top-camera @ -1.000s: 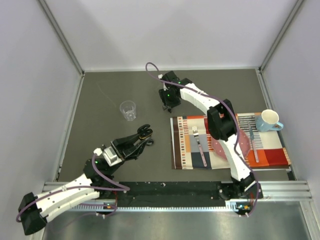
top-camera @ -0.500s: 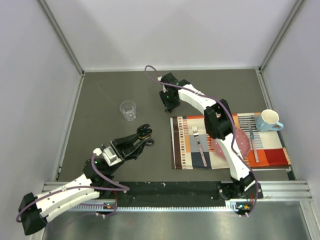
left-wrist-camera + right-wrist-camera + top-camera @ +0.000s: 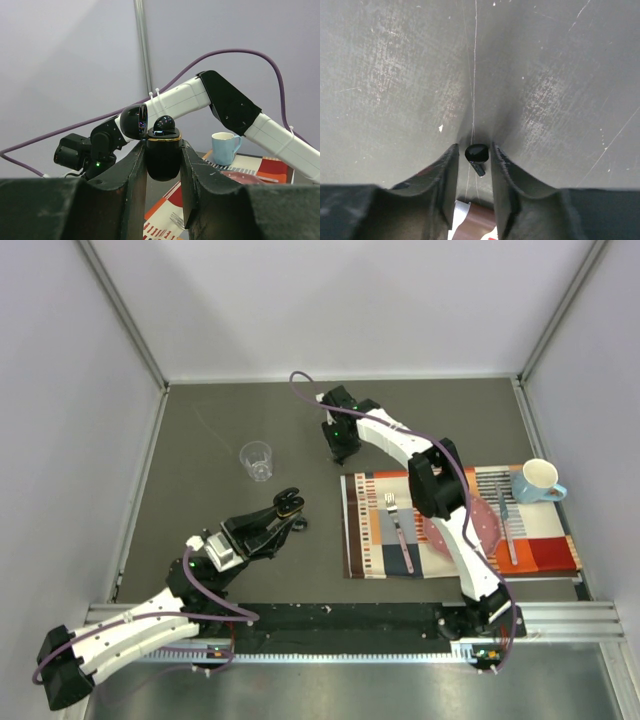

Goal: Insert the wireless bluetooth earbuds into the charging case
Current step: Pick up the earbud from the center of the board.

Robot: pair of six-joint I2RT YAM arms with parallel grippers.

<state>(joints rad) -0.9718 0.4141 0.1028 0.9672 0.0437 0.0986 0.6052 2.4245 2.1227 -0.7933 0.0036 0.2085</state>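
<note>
About halfway, I judge: the left pincer (image 3: 162,150) pinches the open charging case (image 3: 162,162), where a seated bud (image 3: 164,124) seems to show, while the right pincer (image 3: 474,148) flanks the loose earbud (image 3: 476,152) lying on the tabletop (image 3: 395,75) toward the middle of its far edge, though I cannot tell whether it grips, so lifting and inserting remain.

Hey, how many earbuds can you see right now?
1 for sure: an earbud on the table between the right gripper's fingers. A dark dome in the open case held by the left gripper may be a second.
</note>
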